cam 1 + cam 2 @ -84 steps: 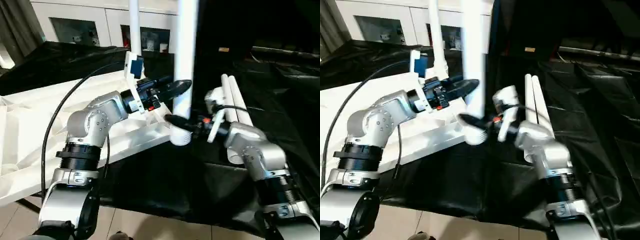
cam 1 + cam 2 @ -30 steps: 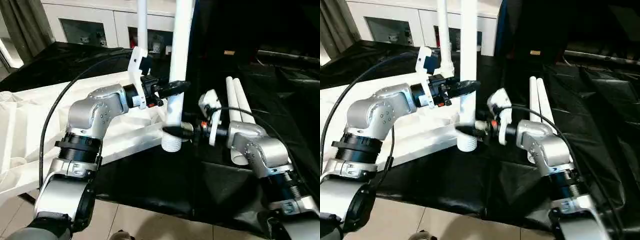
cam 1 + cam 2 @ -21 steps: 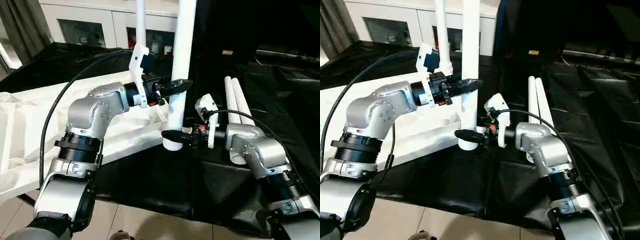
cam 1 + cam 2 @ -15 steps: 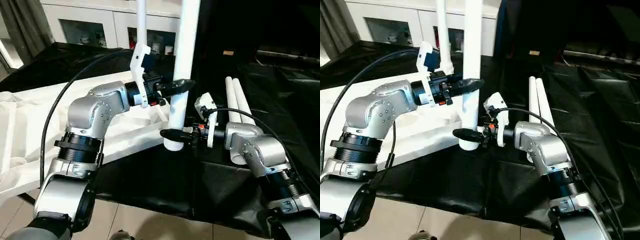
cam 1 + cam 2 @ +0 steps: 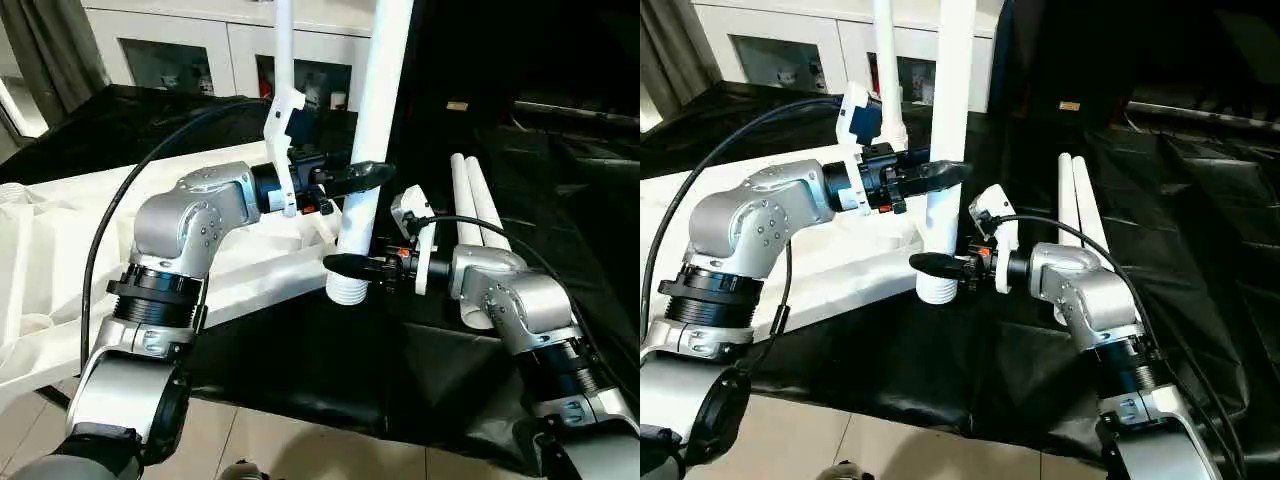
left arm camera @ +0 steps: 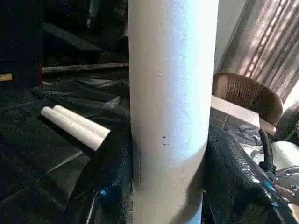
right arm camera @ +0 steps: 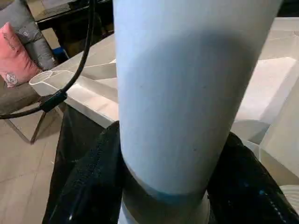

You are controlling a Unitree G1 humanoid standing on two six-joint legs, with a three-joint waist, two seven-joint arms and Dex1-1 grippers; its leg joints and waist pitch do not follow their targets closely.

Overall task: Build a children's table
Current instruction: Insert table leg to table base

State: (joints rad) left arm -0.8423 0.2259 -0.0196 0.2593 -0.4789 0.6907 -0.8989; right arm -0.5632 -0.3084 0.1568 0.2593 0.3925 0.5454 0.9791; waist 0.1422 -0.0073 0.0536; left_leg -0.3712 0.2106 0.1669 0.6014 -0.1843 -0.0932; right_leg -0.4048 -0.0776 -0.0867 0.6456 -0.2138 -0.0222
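Note:
The white tabletop [image 5: 60, 250] lies upside down on the left. One white leg [image 5: 375, 120] stands nearly upright at its near right corner, ribbed end [image 5: 347, 290] down. I cannot tell whether that end sits in a socket. My left gripper [image 5: 368, 178] is shut on the leg partway up, its black fingers [image 6: 107, 186] pressing both sides. Lower down, just above the ribbed end, my right gripper [image 5: 345, 266] is shut on the same leg, with its fingers [image 7: 93, 182] hugging it. A second leg [image 5: 284, 50] stands upright at the far corner.
Two more white legs [image 5: 470, 220] lie side by side on the black cloth [image 5: 330, 370] beyond my right arm. A white glass-door cabinet [image 5: 170, 50] stands behind. A black cable [image 5: 110, 230] loops over my left arm.
My right gripper has stayed on the lower part of the leg. The leg's top has tipped slightly to the right. My left gripper has kept its hold.

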